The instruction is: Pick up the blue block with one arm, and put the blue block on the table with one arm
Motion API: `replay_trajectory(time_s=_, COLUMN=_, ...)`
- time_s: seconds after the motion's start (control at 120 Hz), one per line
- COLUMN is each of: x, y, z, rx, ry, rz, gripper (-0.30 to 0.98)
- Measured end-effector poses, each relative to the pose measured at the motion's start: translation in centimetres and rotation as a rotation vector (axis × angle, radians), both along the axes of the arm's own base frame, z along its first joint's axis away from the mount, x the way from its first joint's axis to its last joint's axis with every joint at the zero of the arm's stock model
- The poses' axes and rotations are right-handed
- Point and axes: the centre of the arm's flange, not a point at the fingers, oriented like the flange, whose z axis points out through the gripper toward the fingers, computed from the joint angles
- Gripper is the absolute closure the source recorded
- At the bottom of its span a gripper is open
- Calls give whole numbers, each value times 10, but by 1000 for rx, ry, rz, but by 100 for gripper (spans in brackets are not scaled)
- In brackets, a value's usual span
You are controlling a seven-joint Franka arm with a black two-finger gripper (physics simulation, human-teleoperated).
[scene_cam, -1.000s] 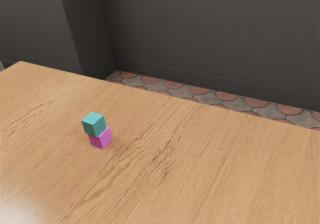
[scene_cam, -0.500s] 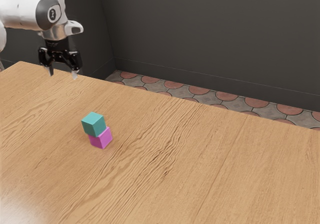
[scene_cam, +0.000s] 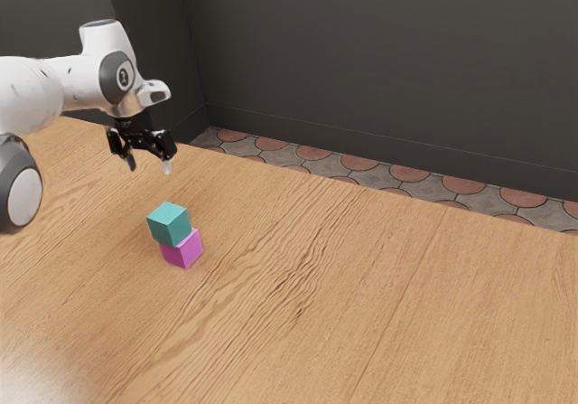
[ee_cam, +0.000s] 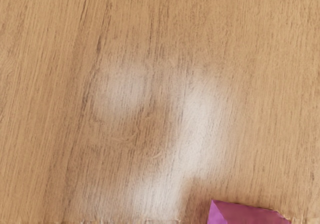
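Over the table, my gripper (scene_cam: 149, 164) hangs with its two fingers apart and nothing between them, above and behind the blocks as the exterior view shows it. The blue block (scene_cam: 170, 224), teal in colour, appears to rest on the magenta block (scene_cam: 183, 249), set off toward the exterior view's left and hiding part of it. In the wrist view, part of the magenta block (ee_cam: 247, 213) shows at the lower edge, cut off by the frame.
The wooden table (scene_cam: 397, 305) stretches across the exterior view, its far edge running along a tiled floor (scene_cam: 359, 163) and a dark wall (scene_cam: 379, 61). Pale reflections lie on the tabletop (ee_cam: 60, 48) in the wrist view.
From the exterior view's upper left, my arm has come into sight, then moved lower and rightward, nearer the blocks. Both blocks have stayed where they were.
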Motion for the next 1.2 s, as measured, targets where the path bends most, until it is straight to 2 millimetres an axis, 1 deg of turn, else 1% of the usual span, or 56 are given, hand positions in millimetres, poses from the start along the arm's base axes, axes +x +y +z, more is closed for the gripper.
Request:
replay_trajectory(time_s=0.042, x=-3, y=-6, z=-4, rx=-13, ry=0, rz=-46, gripper=0)
replay_trajectory(time_s=0.1, x=-3, y=-15, z=-8, rx=-22, ry=-4, rz=-116, gripper=0)
replay_trajectory(time_s=0.183, x=-2, y=-24, z=-7, rx=-18, ry=-13, rz=-217, gripper=0)
replay_trajectory(time_s=0.225, x=-8, y=-31, z=-4, rx=-30, ry=-14, rz=-262, gripper=0)
replay_trajectory(time_s=0.292, x=-22, y=-38, z=-11, rx=-56, ry=0, rz=-314, gripper=0)
replay_trajectory(time_s=0.383, x=-31, y=-45, z=-15, rx=-71, ry=-4, rz=-360, gripper=0)
replay_trajectory(time_s=0.475, x=-40, y=-47, z=-21, rx=-76, ry=2, rz=-367, gripper=0)
replay_trajectory(time_s=0.558, x=-41, y=-51, z=-23, rx=-71, ry=4, rz=-366, gripper=0)
replay_trajectory(time_s=0.658, x=-42, y=-67, z=-20, rx=-56, ry=13, rz=-383, gripper=1)
replay_trajectory(time_s=0.717, x=-47, y=-71, z=-20, rx=-49, ry=24, rz=-381, gripper=1)
replay_trajectory(time_s=0.85, x=-58, y=-73, z=-26, rx=-45, ry=51, rz=-354, gripper=1)
replay_trajectory(time_s=0.967, x=-61, y=-78, z=-39, rx=-48, ry=76, rz=-339, gripper=1)
replay_trajectory(time_s=1.2, x=-61, y=-75, z=-38, rx=-18, ry=86, rz=-329, gripper=1)
